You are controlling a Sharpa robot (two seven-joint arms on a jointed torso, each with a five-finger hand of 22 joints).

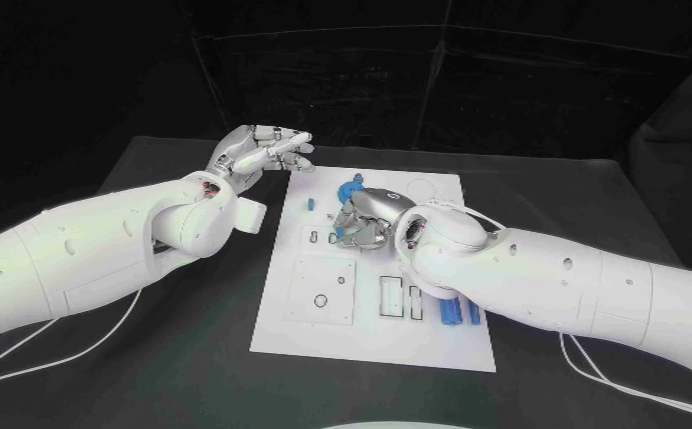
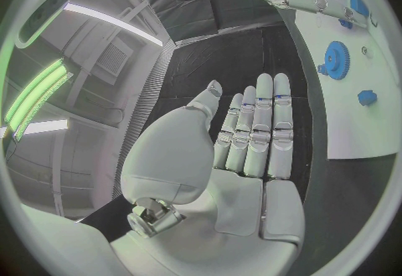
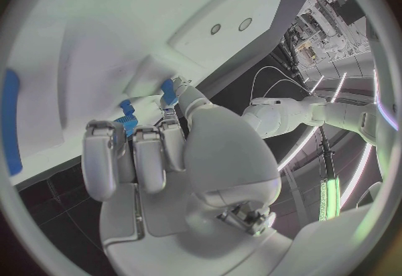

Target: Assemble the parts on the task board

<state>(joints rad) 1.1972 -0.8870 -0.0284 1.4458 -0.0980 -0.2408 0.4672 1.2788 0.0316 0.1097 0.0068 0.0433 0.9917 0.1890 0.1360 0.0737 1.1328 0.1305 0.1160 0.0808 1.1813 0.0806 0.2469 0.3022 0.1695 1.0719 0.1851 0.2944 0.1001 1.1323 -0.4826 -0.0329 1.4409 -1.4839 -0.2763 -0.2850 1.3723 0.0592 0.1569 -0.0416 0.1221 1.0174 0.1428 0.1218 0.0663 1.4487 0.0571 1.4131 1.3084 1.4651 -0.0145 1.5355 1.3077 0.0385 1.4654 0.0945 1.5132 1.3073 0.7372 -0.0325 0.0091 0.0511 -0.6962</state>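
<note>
Black table (image 1: 173, 369): right hand (image 1: 368, 217) grips blue part (image 3: 127, 117) on task board (image 1: 375, 334); left hand (image 1: 263, 156) open.

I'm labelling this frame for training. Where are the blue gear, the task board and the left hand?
blue gear (image 2: 337, 59): left wrist view, on its toothed face.
task board (image 1: 335, 334): head view, on a bare patch near its front edge.
left hand (image 1: 264, 154): head view, on the middle of the hand.
</note>
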